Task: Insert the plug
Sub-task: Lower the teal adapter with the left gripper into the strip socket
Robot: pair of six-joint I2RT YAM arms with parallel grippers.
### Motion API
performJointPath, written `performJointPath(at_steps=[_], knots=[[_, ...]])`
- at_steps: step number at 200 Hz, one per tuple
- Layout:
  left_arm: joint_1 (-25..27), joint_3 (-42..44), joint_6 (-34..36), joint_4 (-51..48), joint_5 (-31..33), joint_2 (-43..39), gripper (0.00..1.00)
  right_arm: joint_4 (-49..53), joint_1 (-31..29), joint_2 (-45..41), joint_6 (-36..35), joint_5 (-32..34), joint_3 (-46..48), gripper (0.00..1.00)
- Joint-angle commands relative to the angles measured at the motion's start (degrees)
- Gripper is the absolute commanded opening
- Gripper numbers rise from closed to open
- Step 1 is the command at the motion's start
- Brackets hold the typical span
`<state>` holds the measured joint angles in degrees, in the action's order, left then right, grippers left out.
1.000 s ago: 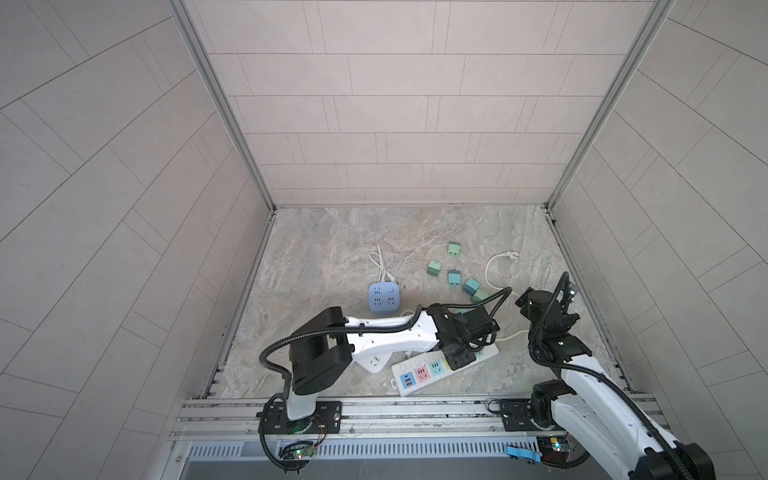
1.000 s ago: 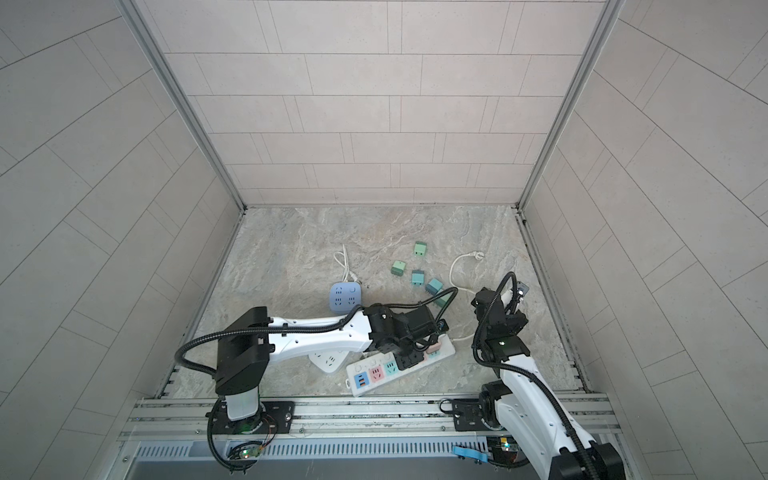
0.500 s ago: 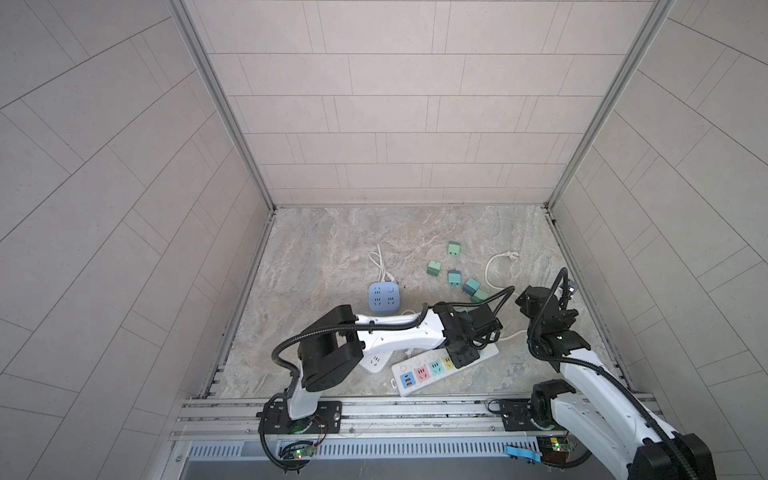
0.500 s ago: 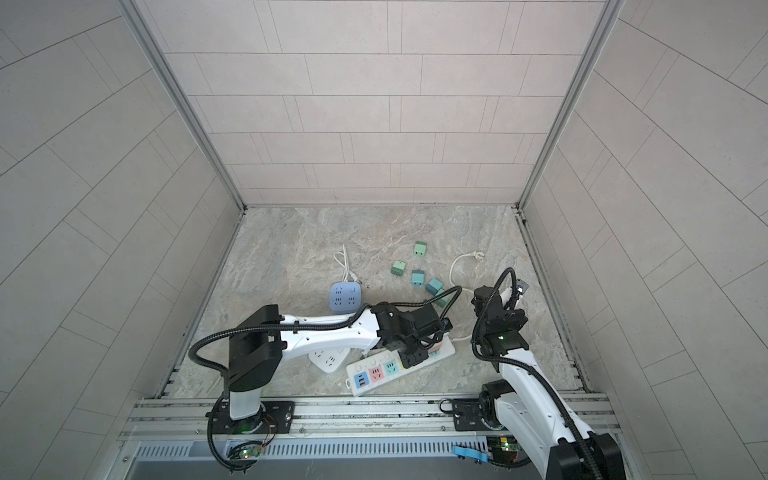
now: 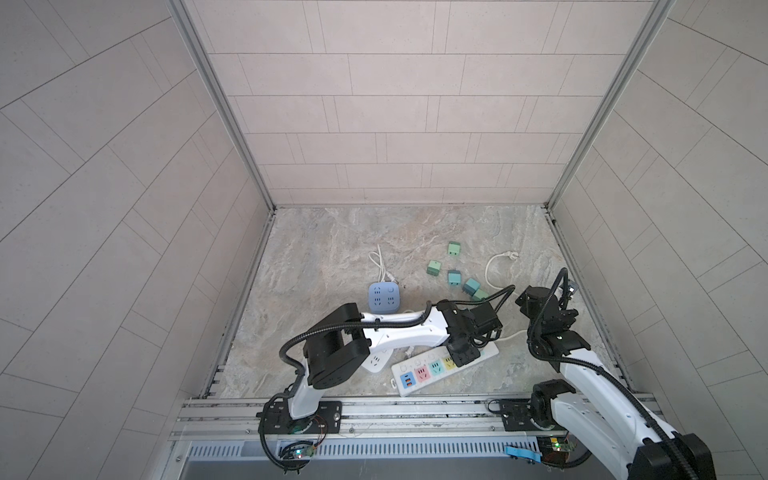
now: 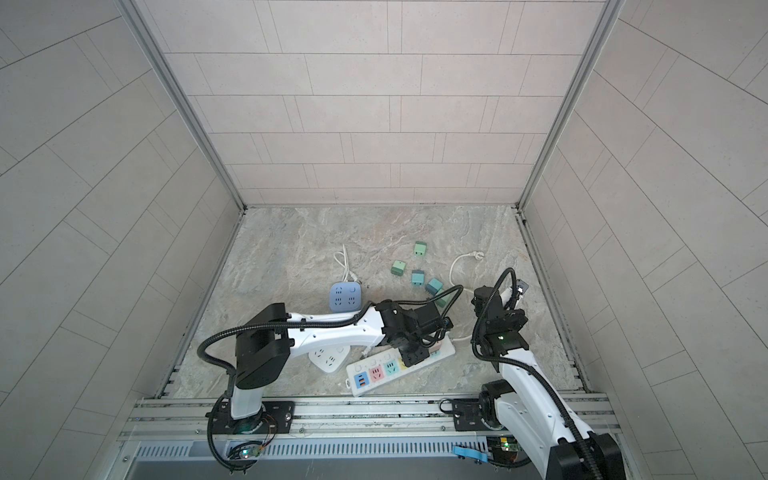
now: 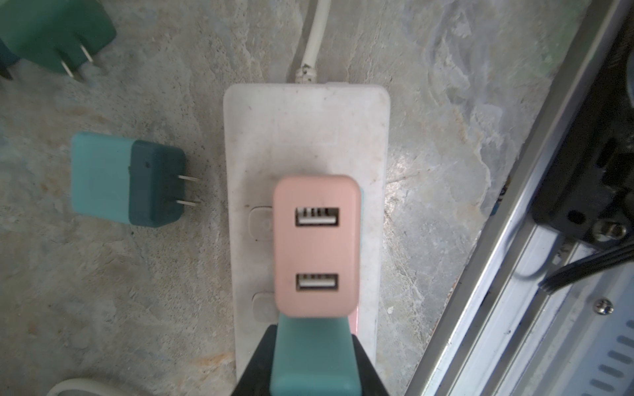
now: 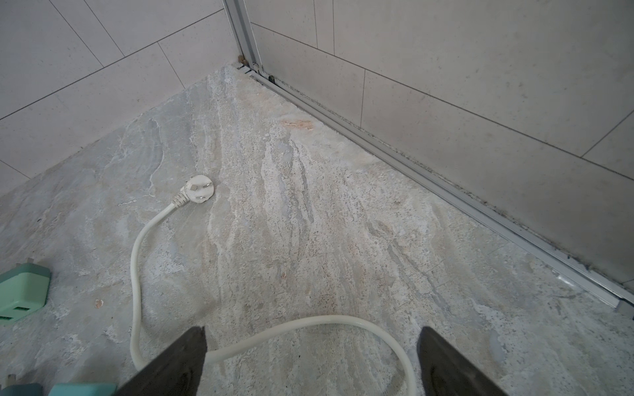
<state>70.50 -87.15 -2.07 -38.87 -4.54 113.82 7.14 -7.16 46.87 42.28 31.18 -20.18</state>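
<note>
Left wrist view, looking straight down: the left gripper (image 7: 314,363) pinches the teal body of a small USB charger plug, next to a separate pink two-port charger already standing on the strip. It holds the plug upright on the long white plastic power strip (image 7: 305,137), at the second socket from the strip's cord end. The plug's prongs are hidden beneath its body, so it cannot be told whether they are fully seated in the strip. The body appears to sit close against the strip's top, which suggests the insertion is at or near its end. What seems left is a final press, if needed, and the release.

In both top views that gripper covers the same end of the strip, while the coloured sockets toward the strip's other end stand uncovered. Beside the strip lies a loose two-tone teal charger (image 7: 127,178), its prongs pointing at the strip's edge without touching it.

The right gripper (image 8: 312,343), jaws spread wide and holding nothing, hangs over the strip's white cord (image 8: 135,301). The cord runs away from the strip to a round white mains plug (image 8: 197,188) on the grey stone-look tabletop (image 8: 343,205).
</note>
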Motion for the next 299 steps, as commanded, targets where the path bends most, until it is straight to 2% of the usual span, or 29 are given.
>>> performJointPath(at_steps=[1,84,149,162,192,252,280,299], knots=[[-0.36,-2.29,0.29,-0.48,-0.39,2.22,0.00,1.26,0.20,-0.71,0.83,1.43,-0.56,0.98],[-0.36,-6.44,0.57,-3.10,-0.73,7.34,0.00,1.45,0.24,-0.75,0.87,1.35,-0.61,0.98],[-0.51,-11.34,1.44,-10.26,2.34,9.69,0.00,1.39,0.35,-0.56,0.31,1.49,-0.32,0.99],[-0.63,-11.49,1.54,-10.93,2.58,9.44,0.00,1.14,2.87,-0.04,0.78,-0.35,-0.19,1.00],[-0.85,-13.21,2.06,-12.26,1.87,10.89,0.00,0.20,12.74,0.87,2.43,-10.21,1.22,0.95],[-1.06,-20.21,2.59,-15.50,0.50,17.21,0.00,0.36,13.05,-2.67,2.88,-10.44,2.61,0.96],[-1.11,-20.57,2.41,-15.56,0.89,17.21,0.00,0.42,13.05,-2.55,2.93,-10.52,2.52,0.96],[-1.00,-19.84,2.32,-15.18,0.89,16.16,0.15,0.51,13.05,-2.85,2.93,-10.52,2.69,0.96]])
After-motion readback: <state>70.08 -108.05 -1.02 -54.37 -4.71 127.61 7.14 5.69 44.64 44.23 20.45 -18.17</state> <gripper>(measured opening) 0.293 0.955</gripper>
